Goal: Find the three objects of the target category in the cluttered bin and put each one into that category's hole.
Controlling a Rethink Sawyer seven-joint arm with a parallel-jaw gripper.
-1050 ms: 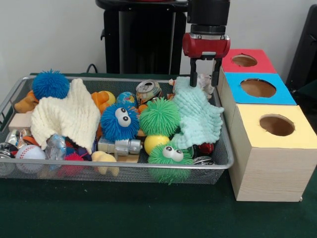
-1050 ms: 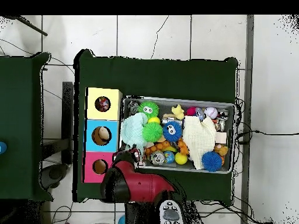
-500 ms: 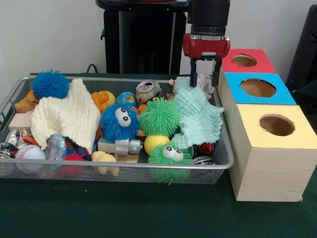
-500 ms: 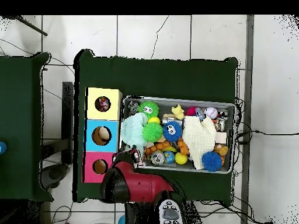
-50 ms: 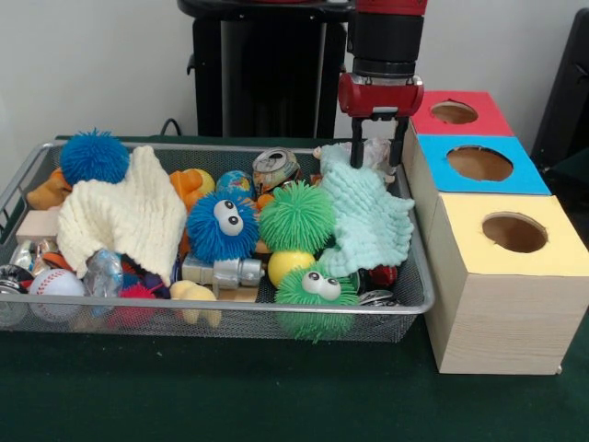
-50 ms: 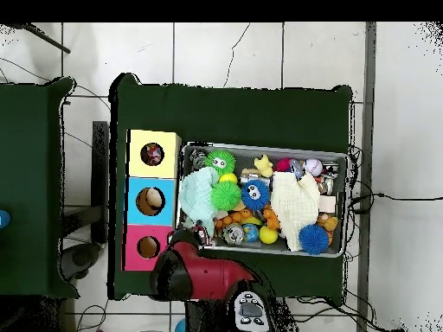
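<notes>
While the gripper (image 5: 375, 155) is hanging over the wire bin's (image 5: 230, 308) far corner, jaws parted around a crumpled whitish object (image 5: 377, 157), grip uncertain, a mint cloth (image 5: 368, 216) is lying just below. The overhead view is showing items inside the yellow hole (image 6: 152, 154) and blue hole (image 6: 150, 201). Dark green table (image 5: 276, 396).

The gripper (image 5: 375, 154) hangs open over the mint cloth (image 5: 368, 219).

Green table (image 5: 184, 396): wire bin (image 5: 230, 308), 3 holed boxes (image 5: 502, 276) alongside.
</notes>
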